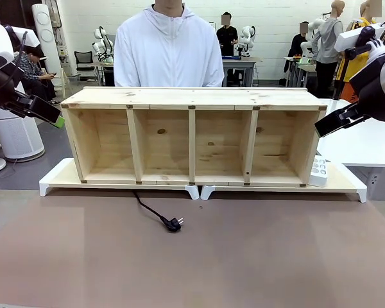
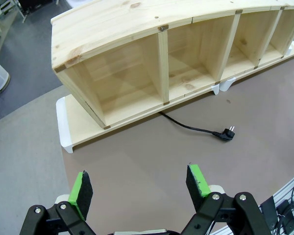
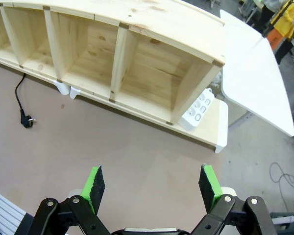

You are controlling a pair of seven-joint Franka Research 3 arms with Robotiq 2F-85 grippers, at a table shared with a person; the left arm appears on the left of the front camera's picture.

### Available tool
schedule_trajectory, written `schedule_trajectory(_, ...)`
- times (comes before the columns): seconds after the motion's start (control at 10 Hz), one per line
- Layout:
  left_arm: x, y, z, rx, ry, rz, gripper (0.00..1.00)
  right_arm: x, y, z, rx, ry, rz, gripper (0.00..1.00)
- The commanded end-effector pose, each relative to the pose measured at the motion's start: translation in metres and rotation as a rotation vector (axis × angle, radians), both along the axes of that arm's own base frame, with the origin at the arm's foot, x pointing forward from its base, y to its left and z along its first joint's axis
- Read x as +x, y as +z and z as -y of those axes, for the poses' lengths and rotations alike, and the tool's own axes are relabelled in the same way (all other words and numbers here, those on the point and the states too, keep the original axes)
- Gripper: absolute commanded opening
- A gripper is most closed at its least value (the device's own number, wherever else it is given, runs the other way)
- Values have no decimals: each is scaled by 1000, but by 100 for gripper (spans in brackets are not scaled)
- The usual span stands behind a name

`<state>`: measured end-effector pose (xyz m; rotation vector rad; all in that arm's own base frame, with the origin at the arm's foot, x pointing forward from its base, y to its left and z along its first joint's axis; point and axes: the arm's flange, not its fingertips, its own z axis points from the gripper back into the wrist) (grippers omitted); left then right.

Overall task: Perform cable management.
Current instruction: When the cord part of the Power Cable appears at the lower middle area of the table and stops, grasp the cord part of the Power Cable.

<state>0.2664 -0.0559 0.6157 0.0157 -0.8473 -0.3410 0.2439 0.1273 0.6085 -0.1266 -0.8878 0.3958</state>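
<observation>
Cable (image 1: 149,210) lies on brown tabletop (image 1: 256,263), near side of wooden shelf (image 1: 192,97), approx centre-left. It runs from under the shelf base to its plug (image 1: 174,223), which is nearer the robot. Left tool (image 2: 139,185) is spread wide and empty, over tabletop by shelf's left end. Right tool (image 3: 152,187) is also spread and empty, by right end, w/ white power strip (image 3: 198,108) just beside shelf.

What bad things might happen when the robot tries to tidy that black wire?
The cable lies thin and flat on the table, so the open left pincer may miss it or scrape the top. The cable runs in under the shelf, so a hard pull might snag it there. The strip sits tight by the shelf's end; the open right pincer might bump the wood there.
</observation>
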Motion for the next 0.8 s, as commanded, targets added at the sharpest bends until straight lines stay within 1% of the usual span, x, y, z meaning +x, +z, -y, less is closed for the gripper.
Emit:
schedule_trajectory(0.0, 1, -1, 1, 0, 2, -1, 100, 1, 1, 0, 4, 2, 8, 100)
schedule_trajectory(0.7, 1, -1, 1, 0, 2, -1, 100, 0, 0, 0, 0, 0, 0, 100)
